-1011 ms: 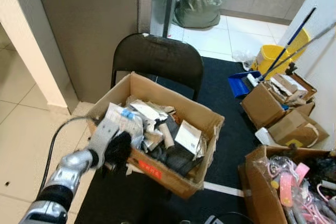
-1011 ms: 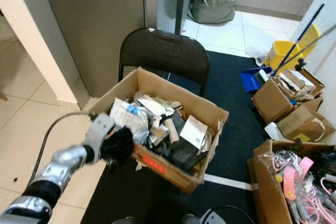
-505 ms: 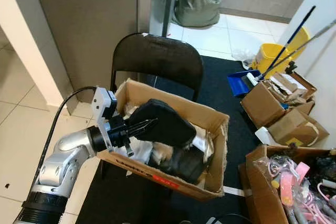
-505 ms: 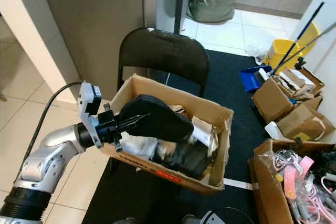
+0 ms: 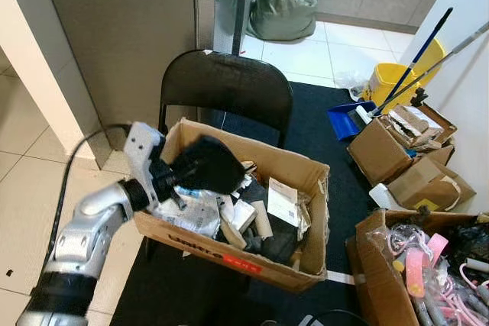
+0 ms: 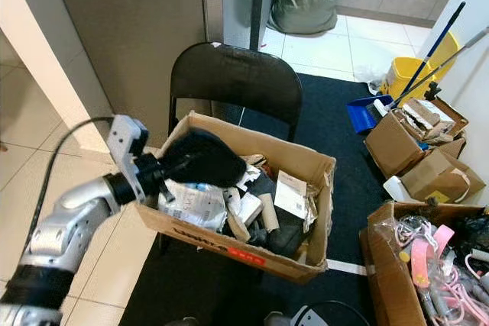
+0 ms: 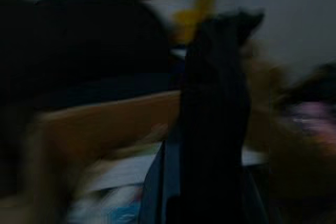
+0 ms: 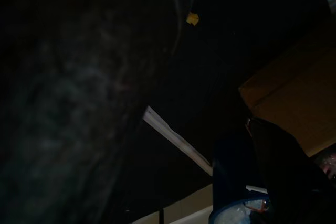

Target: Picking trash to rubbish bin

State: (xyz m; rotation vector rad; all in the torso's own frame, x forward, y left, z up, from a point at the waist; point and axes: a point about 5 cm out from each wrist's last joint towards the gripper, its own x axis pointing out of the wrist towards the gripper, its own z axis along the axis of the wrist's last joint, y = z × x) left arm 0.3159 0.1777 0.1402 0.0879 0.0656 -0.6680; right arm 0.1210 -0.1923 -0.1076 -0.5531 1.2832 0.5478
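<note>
An open cardboard box [image 5: 309,211] full of paper and packaging trash [image 5: 252,211] rests on a black folding chair [image 5: 225,85]. My left gripper [image 5: 174,176] hangs over the box's left corner, shut on a black rounded piece of trash [image 5: 206,164], which sits just above the pile inside the box. In the left wrist view the black piece [image 7: 212,124] stands blurred between the fingers, with the box's brown wall [image 7: 105,124] behind it. The right wrist view is very dark, with a white stripe [image 8: 176,140] on the dark floor and a brown box [image 8: 294,93].
Black mat [image 5: 321,139] under and behind the chair. Open boxes of clutter [image 5: 401,143] stand at right, one with pink items [image 5: 416,265] at lower right. A yellow mop bucket [image 5: 397,82], blue dustpan [image 5: 348,120] and green sack [image 5: 286,1] lie further back. A grey wall [image 5: 114,36] stands left.
My left gripper came up from the box's front-left wall holding the black piece over the box; it has since drawn back toward the left corner, uncovering the trash beneath.
</note>
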